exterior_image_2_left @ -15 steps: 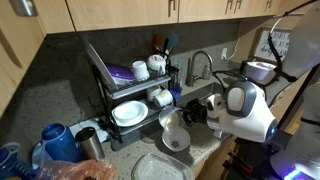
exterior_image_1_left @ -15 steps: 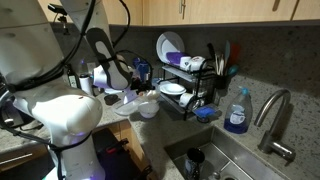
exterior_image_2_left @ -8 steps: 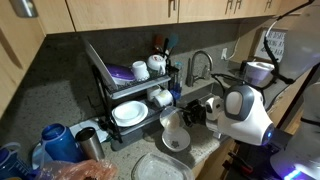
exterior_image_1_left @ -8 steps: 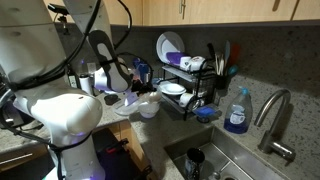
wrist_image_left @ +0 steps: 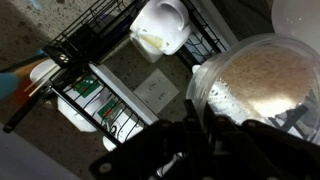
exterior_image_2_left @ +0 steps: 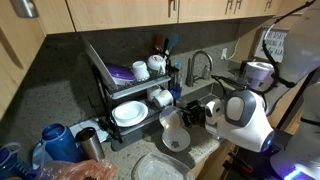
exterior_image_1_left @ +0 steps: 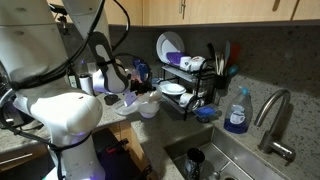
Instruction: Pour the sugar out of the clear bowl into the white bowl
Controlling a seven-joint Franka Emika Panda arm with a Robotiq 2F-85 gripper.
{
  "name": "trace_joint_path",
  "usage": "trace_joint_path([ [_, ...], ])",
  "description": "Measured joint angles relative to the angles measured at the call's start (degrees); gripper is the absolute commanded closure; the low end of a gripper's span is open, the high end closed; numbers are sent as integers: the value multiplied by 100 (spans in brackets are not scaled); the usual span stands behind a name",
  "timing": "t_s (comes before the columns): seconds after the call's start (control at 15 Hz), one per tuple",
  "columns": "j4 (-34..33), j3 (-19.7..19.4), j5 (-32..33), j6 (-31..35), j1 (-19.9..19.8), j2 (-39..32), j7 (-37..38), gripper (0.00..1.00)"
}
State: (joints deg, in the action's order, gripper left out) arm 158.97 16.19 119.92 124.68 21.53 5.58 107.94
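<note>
The pincer [wrist_image_left: 205,128] is clenched on the rim of the clear bowl [wrist_image_left: 255,85], holding it off the surface [exterior_image_1_left: 120,135]. In an exterior view the clear bowl [exterior_image_1_left: 128,103] is tipped and held above the white bowl [exterior_image_1_left: 148,109], which stands on the surface beside the wire rack [exterior_image_1_left: 190,88]. In the wrist view the clear bowl's round mouth faces the camera, with the sugar [wrist_image_left: 268,82] spread pale across its inside.
</note>
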Motion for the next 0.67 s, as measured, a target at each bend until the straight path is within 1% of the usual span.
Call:
trace_joint_path([
  [0.33, 0, 115, -32, -102, 1, -79, -98, 98],
  [0.67, 0, 127, -34, -201, 1, -100, -109, 98],
])
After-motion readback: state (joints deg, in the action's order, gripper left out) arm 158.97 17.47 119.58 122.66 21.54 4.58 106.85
